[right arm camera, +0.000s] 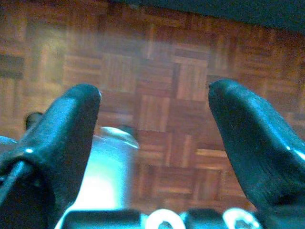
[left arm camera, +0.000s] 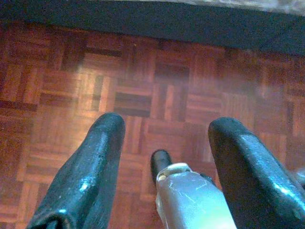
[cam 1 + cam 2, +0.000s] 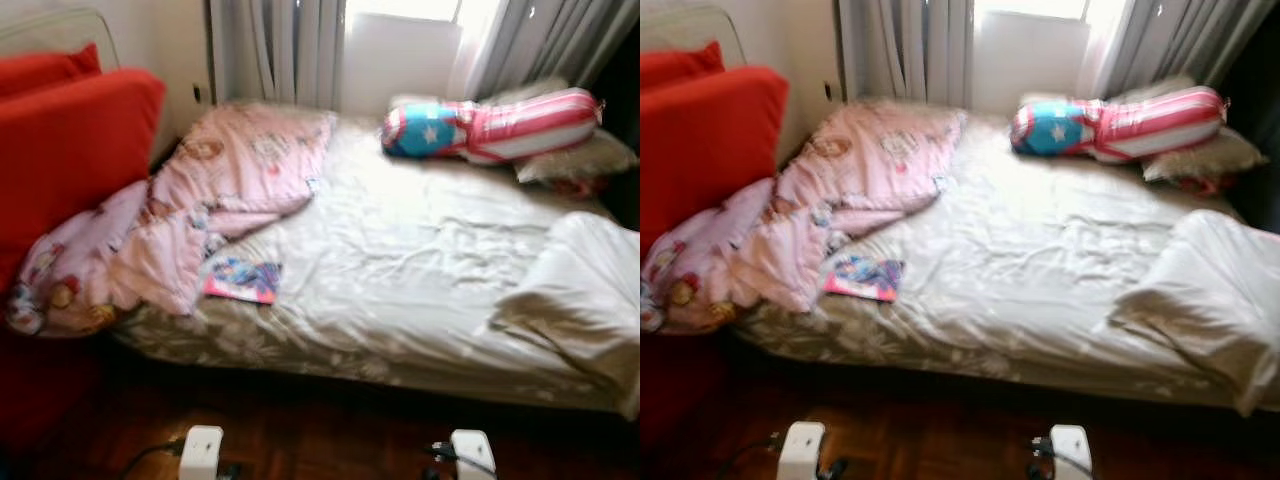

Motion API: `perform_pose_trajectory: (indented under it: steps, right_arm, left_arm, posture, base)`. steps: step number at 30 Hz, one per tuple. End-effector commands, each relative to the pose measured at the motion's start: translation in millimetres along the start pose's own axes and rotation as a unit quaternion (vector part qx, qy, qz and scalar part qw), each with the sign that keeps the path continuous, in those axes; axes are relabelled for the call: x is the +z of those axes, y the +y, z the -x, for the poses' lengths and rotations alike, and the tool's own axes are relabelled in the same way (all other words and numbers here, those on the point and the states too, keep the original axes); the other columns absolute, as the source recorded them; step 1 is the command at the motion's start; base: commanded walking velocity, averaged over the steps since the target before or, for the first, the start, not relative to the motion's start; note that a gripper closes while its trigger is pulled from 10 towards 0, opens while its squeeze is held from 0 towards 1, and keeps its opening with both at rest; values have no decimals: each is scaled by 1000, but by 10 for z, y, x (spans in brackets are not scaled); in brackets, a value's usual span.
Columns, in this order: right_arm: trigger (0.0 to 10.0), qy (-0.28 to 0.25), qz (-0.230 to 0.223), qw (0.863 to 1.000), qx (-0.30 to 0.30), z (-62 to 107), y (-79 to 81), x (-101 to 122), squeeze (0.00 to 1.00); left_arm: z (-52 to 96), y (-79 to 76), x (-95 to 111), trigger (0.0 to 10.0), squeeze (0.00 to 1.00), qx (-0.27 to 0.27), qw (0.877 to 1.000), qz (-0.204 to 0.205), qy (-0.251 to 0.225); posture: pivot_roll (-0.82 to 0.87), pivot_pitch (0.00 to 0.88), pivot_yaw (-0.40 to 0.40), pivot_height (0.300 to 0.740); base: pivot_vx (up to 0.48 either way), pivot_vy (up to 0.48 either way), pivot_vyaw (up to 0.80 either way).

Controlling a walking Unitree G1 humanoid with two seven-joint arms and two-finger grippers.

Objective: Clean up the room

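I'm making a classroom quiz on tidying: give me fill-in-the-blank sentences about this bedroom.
1. The crumpled pink cartoon-print blanket lies on the ___.
2. The small colourful book rests beside the ___.
3. The striped bolster pillow with a blue star end lies near the ___.

Answers: bed; blanket; window

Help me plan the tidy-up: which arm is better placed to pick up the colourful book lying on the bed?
Left, probably. The book lies on the bed's left part beside the pink blanket, nearer the left arm. Both the left gripper and right gripper hang open over the floor.

Head views face bed (image 3: 400, 270) — wrist views, floor (image 2: 143, 71)
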State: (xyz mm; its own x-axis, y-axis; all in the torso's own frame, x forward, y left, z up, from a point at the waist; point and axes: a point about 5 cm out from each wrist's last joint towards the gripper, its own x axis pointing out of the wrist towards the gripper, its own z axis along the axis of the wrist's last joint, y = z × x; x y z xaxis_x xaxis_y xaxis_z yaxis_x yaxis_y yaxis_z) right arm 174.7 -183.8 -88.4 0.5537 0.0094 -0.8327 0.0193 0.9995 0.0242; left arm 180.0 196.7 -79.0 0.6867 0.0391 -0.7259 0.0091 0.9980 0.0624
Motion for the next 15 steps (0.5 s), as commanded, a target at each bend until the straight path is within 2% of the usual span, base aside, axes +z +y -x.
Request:
perform_pose_trajectory:
  steps: [1,10,15]
  right_arm:
    - [10000,-9,4,1000,-6,4,-65,40,0]
    - [10000,-11,3,1000,-7,3,-67,50,0]
    - [10000,-11,-1,1000,-10,1,-68,58,0]
  left_arm:
    - [9,-51,-45,10000,0,-9,1000,-3,7]
    - [12,-35,-53,10000,0,-7,1000,-2,9]
    - [5,-11,-39,10000,0,1,1000,6,12]
  posture:
    - [35,0,-66,740]
    - [37,0,-69,740]
    - [39,9,-71,740]
  base:
    - [0,-300,0]
    - [0,-297,0]
    - [0,0,0]
